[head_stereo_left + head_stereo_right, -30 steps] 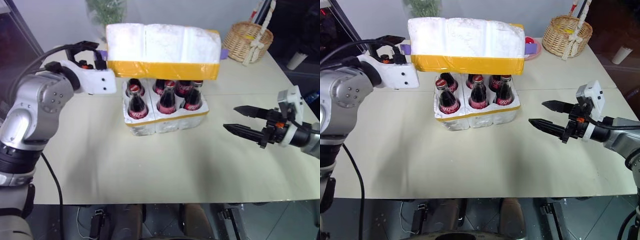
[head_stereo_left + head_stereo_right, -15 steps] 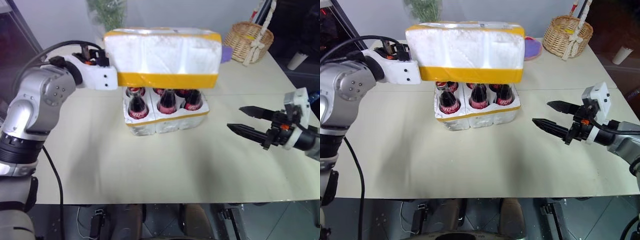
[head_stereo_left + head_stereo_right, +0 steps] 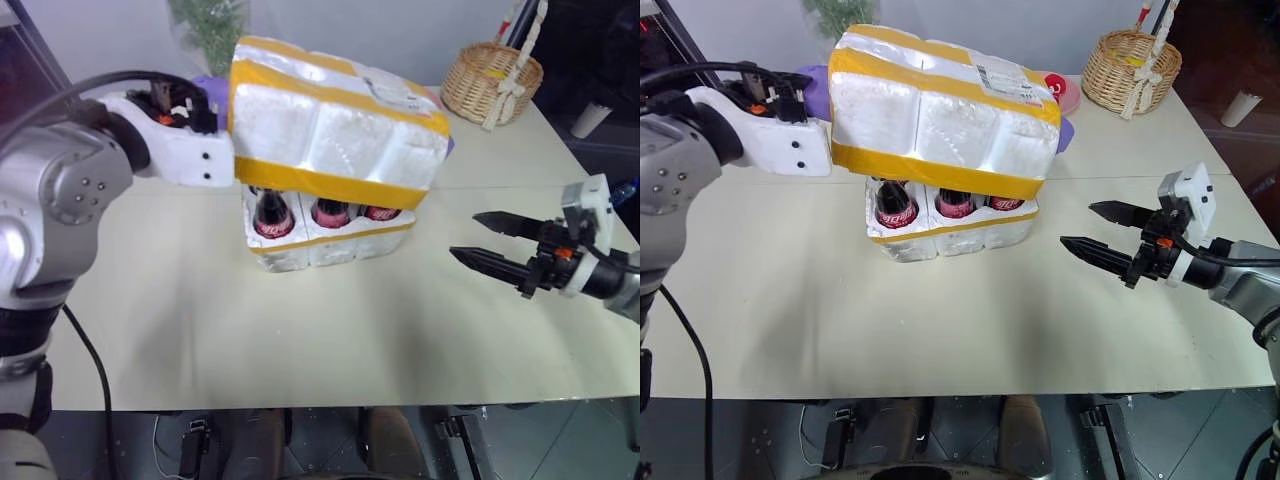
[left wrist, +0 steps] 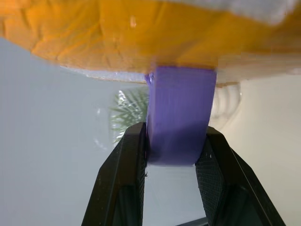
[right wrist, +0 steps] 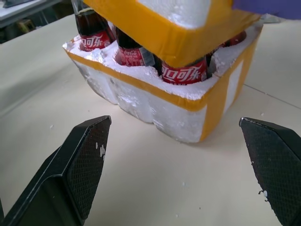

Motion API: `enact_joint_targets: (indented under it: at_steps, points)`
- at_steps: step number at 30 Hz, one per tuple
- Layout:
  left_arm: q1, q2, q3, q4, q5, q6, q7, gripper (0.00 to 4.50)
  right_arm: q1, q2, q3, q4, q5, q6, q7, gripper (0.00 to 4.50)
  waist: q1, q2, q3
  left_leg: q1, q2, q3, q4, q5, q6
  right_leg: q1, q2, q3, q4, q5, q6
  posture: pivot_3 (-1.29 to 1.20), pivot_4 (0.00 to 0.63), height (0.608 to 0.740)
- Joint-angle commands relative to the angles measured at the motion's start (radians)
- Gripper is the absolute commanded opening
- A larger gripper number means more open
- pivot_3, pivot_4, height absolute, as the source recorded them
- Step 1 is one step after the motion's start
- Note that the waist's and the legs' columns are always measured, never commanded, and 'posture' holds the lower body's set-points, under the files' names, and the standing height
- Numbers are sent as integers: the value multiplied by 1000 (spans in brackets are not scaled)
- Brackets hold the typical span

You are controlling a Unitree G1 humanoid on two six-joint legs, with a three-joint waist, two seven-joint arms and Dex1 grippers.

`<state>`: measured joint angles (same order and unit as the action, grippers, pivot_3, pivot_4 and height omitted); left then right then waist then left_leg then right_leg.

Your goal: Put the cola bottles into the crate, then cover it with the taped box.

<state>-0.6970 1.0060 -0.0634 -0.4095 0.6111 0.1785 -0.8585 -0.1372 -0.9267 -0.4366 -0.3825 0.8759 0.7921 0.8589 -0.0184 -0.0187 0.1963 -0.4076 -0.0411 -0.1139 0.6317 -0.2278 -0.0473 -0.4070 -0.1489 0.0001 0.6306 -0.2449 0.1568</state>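
Observation:
The taped box (image 3: 330, 125), white foam with yellow bands and a label on top, hangs tilted over the crate (image 3: 330, 245), its right end lower. It hides the tops of the cola bottles (image 3: 272, 215), whose red labels show in the wells (image 5: 184, 74). My left gripper (image 4: 176, 136) is shut on a purple tab (image 4: 181, 108) at the box's left end. My right gripper (image 3: 464, 235) is open, off to the right of the crate, pointing at it and holding nothing.
A wicker basket (image 3: 495, 80) stands at the back right and a white cup (image 3: 592, 118) farther right. Behind the box lies a plate with something red (image 3: 1060, 88), and a plant (image 3: 205, 25) at the back. Bare table (image 3: 320, 330) lies in front.
The taped box has come toward me and tipped, its right end dropping over the bottle tops. The left arm drew back and rose with it. The right gripper has stayed put.

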Motion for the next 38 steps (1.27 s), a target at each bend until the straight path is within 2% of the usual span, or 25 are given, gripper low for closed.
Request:
enact_joint_targets:
  at_steps: [1,7,10,14,19,22,24,26,27,28,32,38]
  points:
    - [57,27,64,-71,25,47,-26,1522,-27,7,9,5,-4,-23,7,4500,1,0,0,0,0,0,0,0,0,0,0,0,0,0,0,0,150,737]
    - [234,22,118,-207,30,140,-81,1522,-48,15,51,21,-17,-35,23,4500,3,0,0,0,0,0,0,0,0,0,0,0,0,0,0,0,150,737]
    - [268,20,121,-200,23,123,-58,2345,-60,13,65,27,-23,-43,32,4500,4,0,0,0,0,0,0,0,0,0,0,0,0,0,0,0,150,737]
    - [281,20,144,-180,7,88,-23,4339,-59,-4,59,39,-31,-44,58,4500,6,0,0,0,0,0,1,0,0,0,0,0,0,0,0,0,150,737]
    - [334,-41,272,-169,-148,71,7,4339,-33,-43,22,50,-50,-45,92,4500,5,0,0,0,0,0,1,0,0,0,0,0,0,0,0,0,150,737]
    - [419,-116,464,-128,-453,201,-151,4339,1,-77,-19,55,-61,-51,127,4500,2,1,-1,0,0,0,0,0,0,0,0,0,0,0,0,0,150,737]
    - [419,-145,639,-40,-742,453,-309,4339,31,-109,-59,66,-65,-55,174,4500,1,1,0,0,1,0,0,0,0,0,0,0,0,0,0,0,150,737]
    - [360,-119,749,62,-986,701,-416,4339,45,-138,-83,84,-70,-64,219,4500,1,1,0,1,2,-1,1,0,0,0,2,-1,1,0,0,0,150,737]
    - [324,-95,774,119,-1059,770,-440,4339,44,-150,-89,96,-72,-68,237,4500,1,1,0,1,2,-1,1,0,0,0,2,-1,1,0,0,0,150,737]
    - [288,-54,767,193,-1105,839,-460,4339,33,-163,-93,111,-72,-68,251,4500,4,0,0,1,2,-1,1,0,0,1,2,-1,1,0,0,0,150,737]
    - [219,46,680,328,-1196,800,-547,4339,-39,-194,-69,167,-64,-64,290,4500,4,0,0,1,1,-1,2,0,0,3,1,-1,-1,0,0,0,150,737]
    - [133,74,569,422,-1257,745,-557,4339,-129,-187,26,200,-93,-84,324,4500,1,0,0,2,2,-1,1,0,0,2,2,-1,0,0,-1,0,150,737]
